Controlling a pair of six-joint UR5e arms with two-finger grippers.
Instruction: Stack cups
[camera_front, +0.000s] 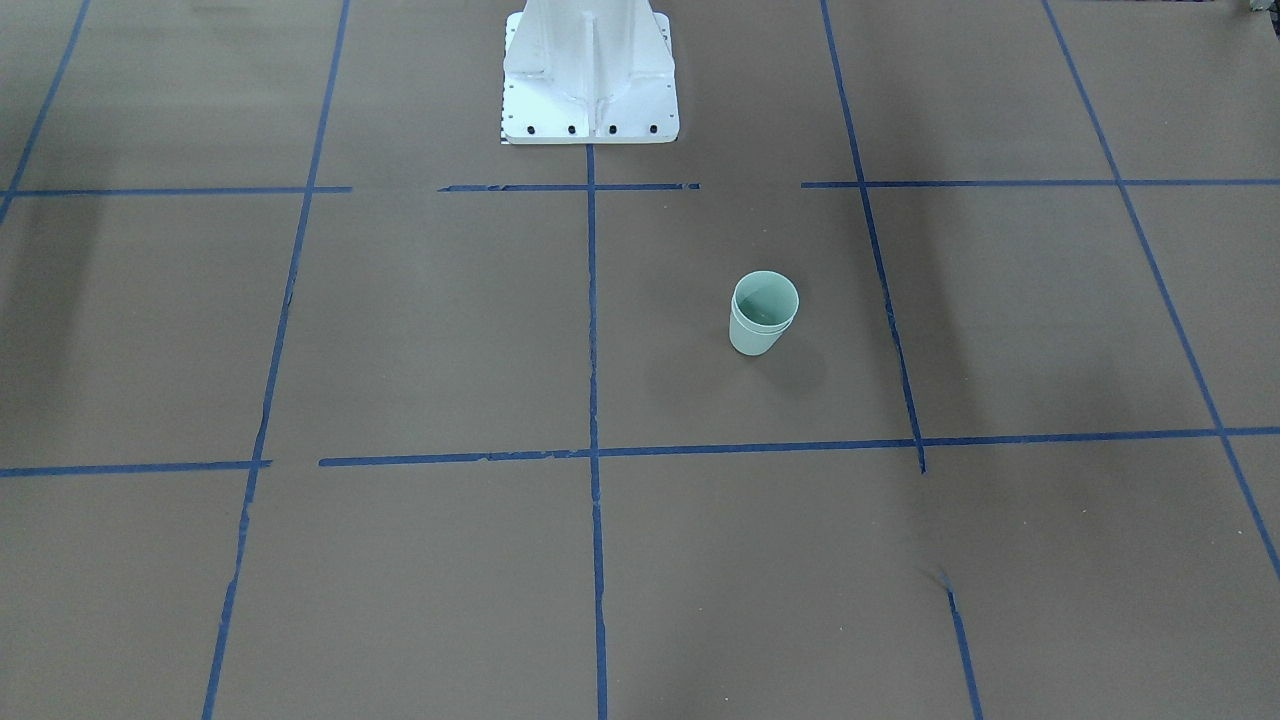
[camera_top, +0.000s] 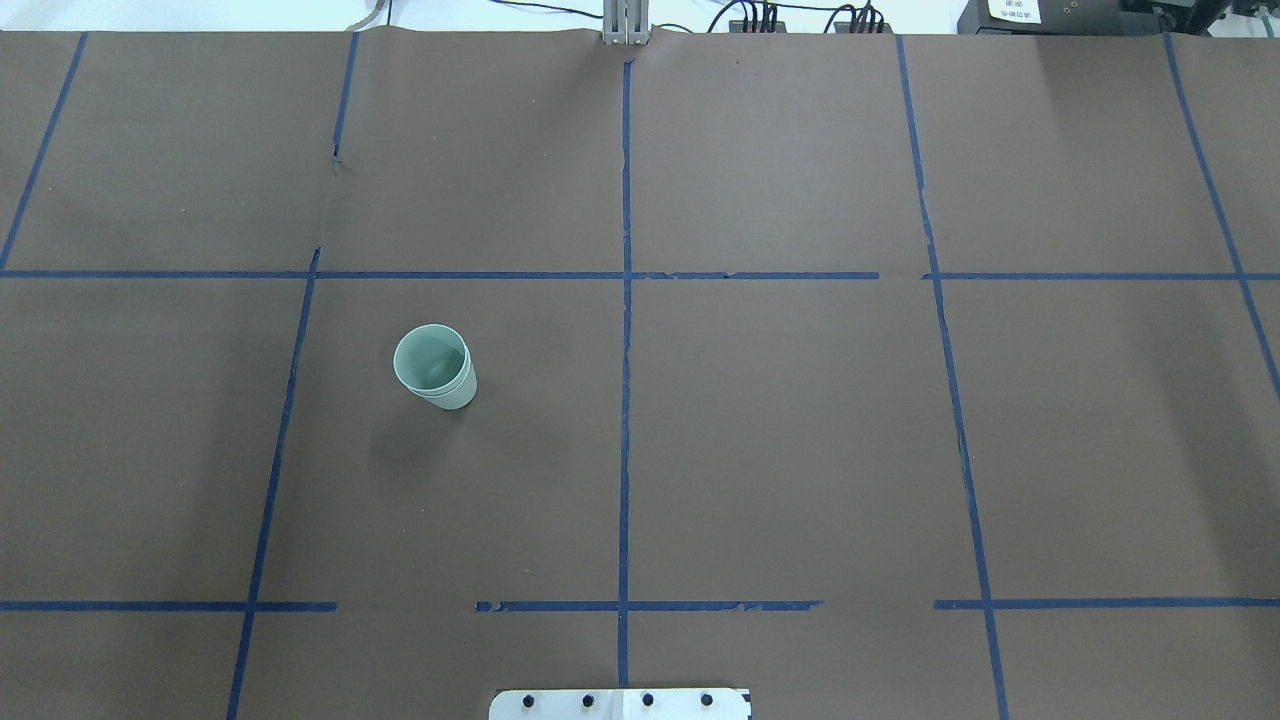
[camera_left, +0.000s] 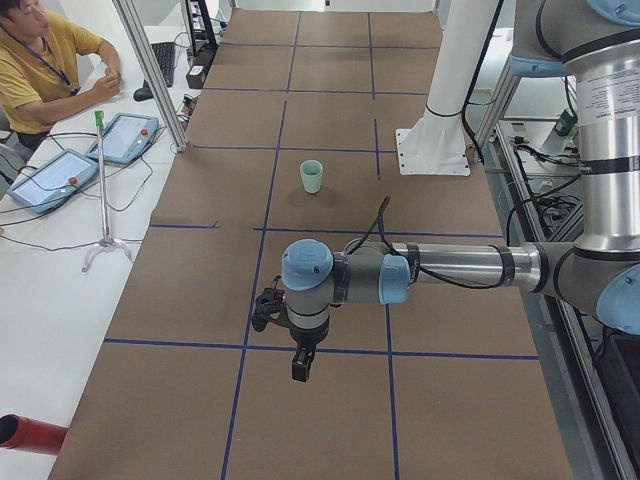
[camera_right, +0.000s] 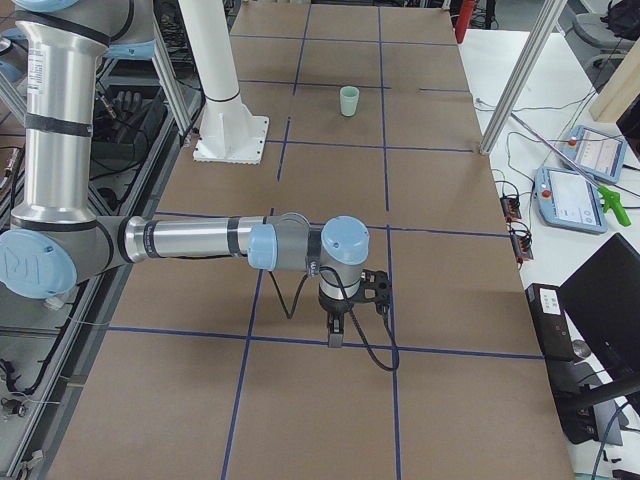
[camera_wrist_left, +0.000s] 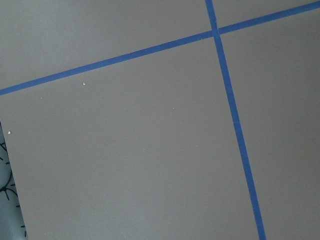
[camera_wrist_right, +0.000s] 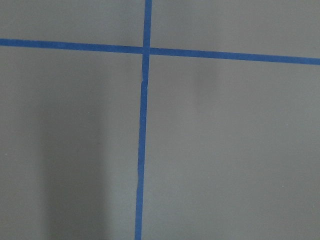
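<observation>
The two pale mint-green cups (camera_front: 764, 315) stand upright as one nested pair, one inside the other, with a double rim showing. The pair sits on the brown table left of centre in the overhead view (camera_top: 434, 366). It also shows in the left side view (camera_left: 312, 177) and the right side view (camera_right: 348, 101). My left gripper (camera_left: 300, 366) hangs over the table's near end, far from the cups. My right gripper (camera_right: 334, 338) hangs over the opposite end. Both show only in side views, so I cannot tell if they are open or shut. Both wrist views show bare table.
The robot's white base (camera_front: 590, 75) stands at the table's edge. Blue tape lines (camera_top: 625, 330) grid the brown table. An operator (camera_left: 40, 60) sits beside the table with tablets (camera_left: 50, 178). A metal stand (camera_left: 103, 190) is near them.
</observation>
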